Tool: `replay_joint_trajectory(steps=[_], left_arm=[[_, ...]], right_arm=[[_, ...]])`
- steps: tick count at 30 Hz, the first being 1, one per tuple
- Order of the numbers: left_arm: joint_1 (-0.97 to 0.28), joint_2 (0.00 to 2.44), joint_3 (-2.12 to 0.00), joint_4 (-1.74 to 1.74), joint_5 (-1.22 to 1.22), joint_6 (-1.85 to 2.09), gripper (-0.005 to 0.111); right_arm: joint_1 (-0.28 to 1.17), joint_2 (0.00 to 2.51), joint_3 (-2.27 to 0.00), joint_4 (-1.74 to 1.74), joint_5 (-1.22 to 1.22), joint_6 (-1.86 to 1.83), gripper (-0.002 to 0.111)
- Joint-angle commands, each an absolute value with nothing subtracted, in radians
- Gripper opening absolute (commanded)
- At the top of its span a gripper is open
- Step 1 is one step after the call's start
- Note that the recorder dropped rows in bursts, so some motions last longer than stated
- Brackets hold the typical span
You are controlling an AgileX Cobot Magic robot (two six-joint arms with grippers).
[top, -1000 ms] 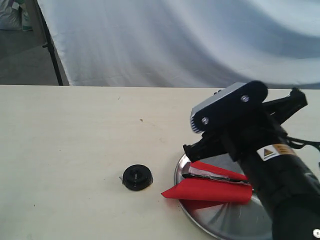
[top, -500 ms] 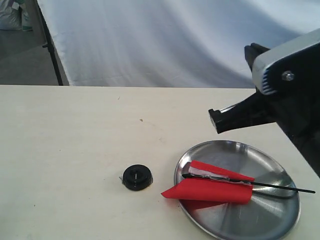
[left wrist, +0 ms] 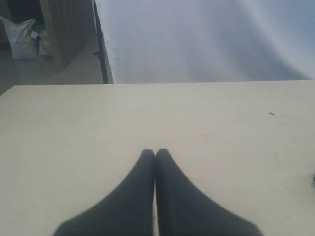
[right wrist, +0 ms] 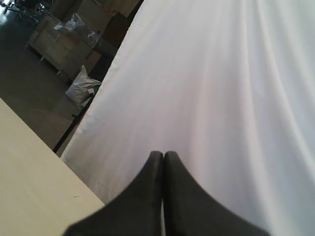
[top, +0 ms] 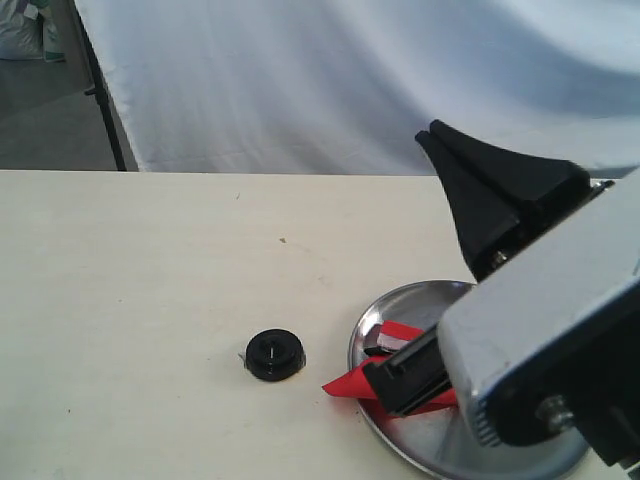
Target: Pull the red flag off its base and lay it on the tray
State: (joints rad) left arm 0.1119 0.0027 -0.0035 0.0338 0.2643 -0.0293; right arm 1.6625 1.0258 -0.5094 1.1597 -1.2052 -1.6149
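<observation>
Exterior view: flag point(top: 348, 386) half behind arm point(top: 560, 330)

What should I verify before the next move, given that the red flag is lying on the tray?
1. Is the red flag off the base: ok; the base sits alone on the table.
2. Flag on the tray: ok, though one cloth corner overhangs the rim.
3. Pole fully on tray: cannot tell; the right arm hides it.
4. Empty right gripper: ok; fingers shut on nothing, facing the backdrop.
5. Empty left gripper: ok; fingers shut above the table.
</observation>
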Motion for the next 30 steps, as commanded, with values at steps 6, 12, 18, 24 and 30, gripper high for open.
replay_joint_trajectory(steps=[6,12,18,24,30], left_arm=[[0.106,0.000,0.000,0.028,0.259,-0.031,0.000],[0.106,0.000,0.000,0.028,0.259,-0.031,0.000],[0.106,0.000,0.000,0.028,0.259,-0.031,0.000],[0.106,0.000,0.000,0.028,0.259,-0.031,0.000],[0.106,0.000,0.000,0.028,0.259,-0.031,0.000]], right_arm=[[1.666,1.027,-0.510,1.175,-1.221,-1.684,0.000],[1.572,0.994,-0.510,1.178,-1.221,-1.654,0.000],[1.257,1.029,-0.510,1.189,-1.115,-1.428,0.000],[1.104,1.012,-0.510,1.081,-0.911,-1.180,0.000],[0.875,0.888,-0.510,0.687,-0.615,-0.684,0.000]])
